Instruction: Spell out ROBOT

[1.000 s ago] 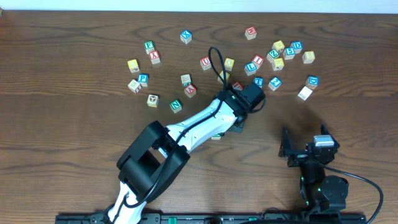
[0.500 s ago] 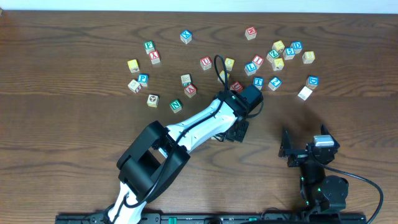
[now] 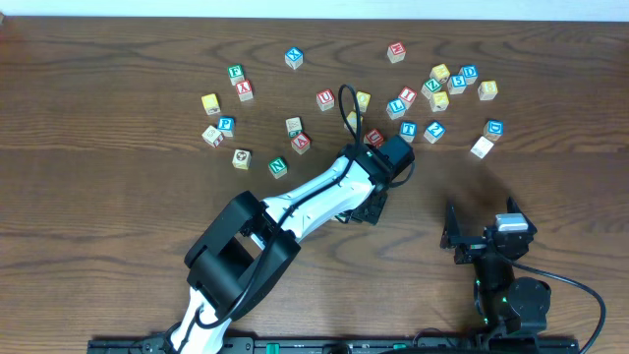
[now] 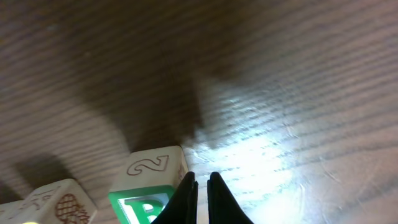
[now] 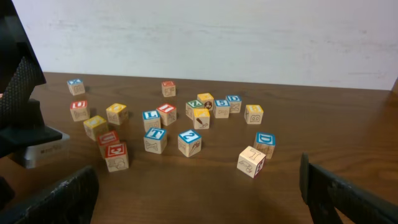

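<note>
– Table [image 3: 118, 246] w/ cubes scattered up top. What's risking going wrong?
– L arm [image 3: 314, 192] is lying across the middle, covering some cubes. L claw [image 4: 202, 190] is sitting fully pinched, gripping nothing. B cube [image 4: 146, 190] is resting on the wood just beside its tips. If it's nudging w/ pinched tips, B is prob. going to twist or slide off line, maybe bumping the neighbour cube [image 4: 59, 202].
– R claw?
– R claw [image 3: 482, 236] is idling near the front edge, spread wide, empty.
– Views differing?
– L wrist cam is showing B & the pinched tips, while overhead is hiding both under the arm. R wrist cam is showing the T cube [image 5: 155, 140] face-on amid the scatter, where overhead is leaving letters tiny.
</note>
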{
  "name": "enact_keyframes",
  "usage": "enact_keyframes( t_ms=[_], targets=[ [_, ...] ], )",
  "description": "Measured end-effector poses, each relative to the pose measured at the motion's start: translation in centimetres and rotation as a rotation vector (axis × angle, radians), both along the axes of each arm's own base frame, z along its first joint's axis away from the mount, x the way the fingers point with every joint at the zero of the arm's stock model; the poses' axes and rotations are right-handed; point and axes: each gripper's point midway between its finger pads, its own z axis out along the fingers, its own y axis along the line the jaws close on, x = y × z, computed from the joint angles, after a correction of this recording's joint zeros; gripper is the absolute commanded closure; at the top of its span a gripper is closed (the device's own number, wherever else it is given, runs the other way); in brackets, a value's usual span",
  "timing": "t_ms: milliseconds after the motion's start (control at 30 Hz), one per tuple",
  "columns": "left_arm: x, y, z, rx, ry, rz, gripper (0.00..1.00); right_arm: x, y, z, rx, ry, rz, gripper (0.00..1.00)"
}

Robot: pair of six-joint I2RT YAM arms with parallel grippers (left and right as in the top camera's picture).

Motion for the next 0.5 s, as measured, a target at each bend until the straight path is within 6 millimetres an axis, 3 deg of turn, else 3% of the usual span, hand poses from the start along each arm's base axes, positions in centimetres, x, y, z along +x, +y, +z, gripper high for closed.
enact_keyframes(
  t_ms=[500],
  targets=[
    [0.36,0.78,0.03,0.038,-0.025,0.029,0.92,0.00,0.00,-0.01,0.000,0.000,0.000,0.01]
  ],
)
